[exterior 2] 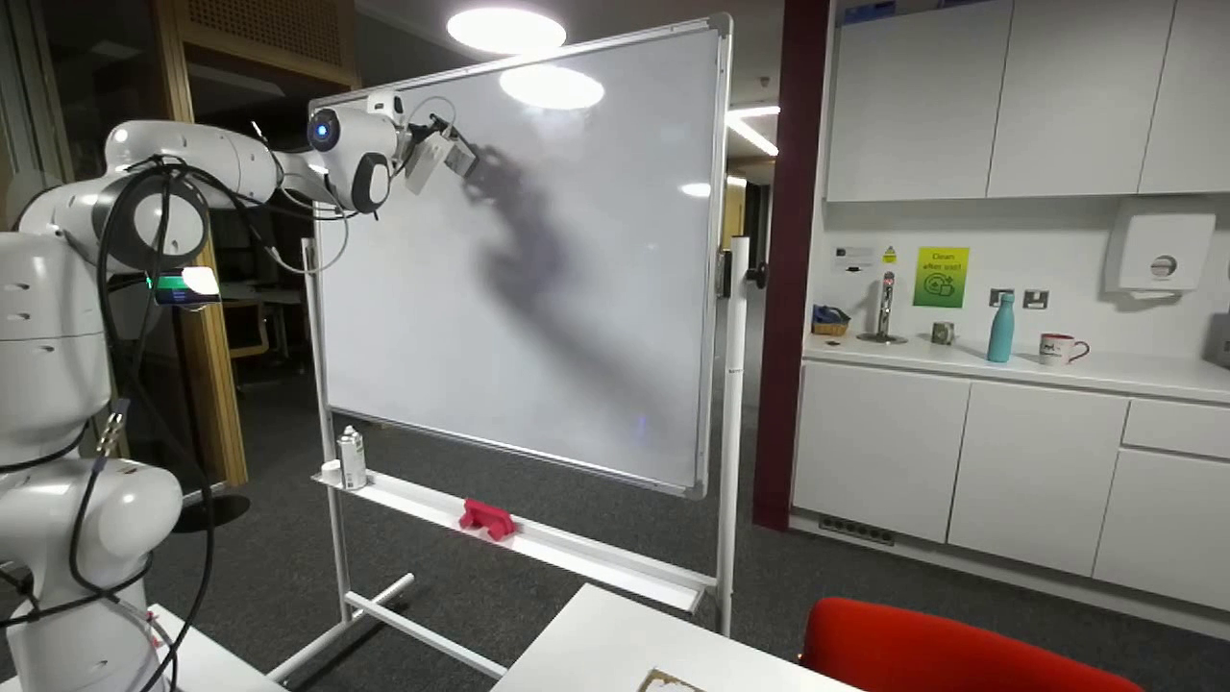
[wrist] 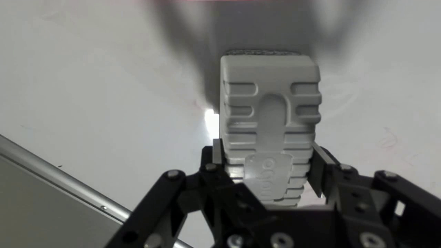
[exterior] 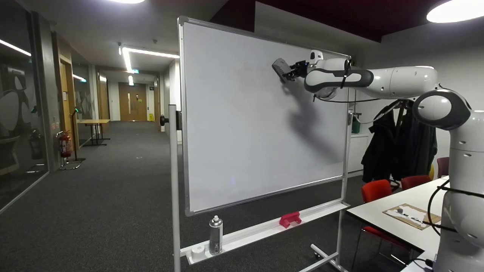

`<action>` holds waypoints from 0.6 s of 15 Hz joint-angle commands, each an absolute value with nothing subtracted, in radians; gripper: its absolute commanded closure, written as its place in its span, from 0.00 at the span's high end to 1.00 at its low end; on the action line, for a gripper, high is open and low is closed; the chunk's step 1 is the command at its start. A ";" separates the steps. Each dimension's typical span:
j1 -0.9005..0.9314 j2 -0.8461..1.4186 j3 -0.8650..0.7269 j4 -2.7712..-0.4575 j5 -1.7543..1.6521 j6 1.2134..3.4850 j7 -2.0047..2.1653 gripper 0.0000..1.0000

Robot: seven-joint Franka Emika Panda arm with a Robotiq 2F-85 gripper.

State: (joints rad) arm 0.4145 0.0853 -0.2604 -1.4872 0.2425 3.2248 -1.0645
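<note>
A grey ribbed board eraser (wrist: 272,74) with raised lettering fills the middle of the wrist view. My gripper (wrist: 268,159) is shut on it, with one black finger (wrist: 216,153) along each long side. The large whiteboard (exterior: 234,121) stands right behind the eraser, and in an exterior view the eraser (exterior: 281,69) is tilted against its upper right area. A dark felt edge shows at the eraser's far end; whether it presses on the board I cannot tell. Faint pinkish smudges (wrist: 388,139) mark the white surface. The arm casts a shadow down the board in both exterior views.
Below the board, a ledge (exterior: 249,238) carries a spray can (exterior: 216,235), a white roll-shaped item (exterior: 198,252) and a red holder (exterior: 290,219). The board's metal frame (wrist: 69,181) crosses the wrist view's lower left. A white table (exterior 2: 653,644) and red chair (exterior 2: 922,644) stand nearby.
</note>
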 commanded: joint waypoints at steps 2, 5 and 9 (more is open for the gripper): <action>0.272 0.150 -0.086 -1.512 -0.025 3.250 -0.903 0.34; 0.227 0.139 -0.018 -1.556 -0.166 3.253 -0.823 0.34; 0.197 0.128 0.034 -1.587 -0.288 3.250 -0.747 0.34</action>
State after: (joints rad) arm 0.2316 0.0895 -0.0159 -1.5702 -0.2097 3.2477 -0.8051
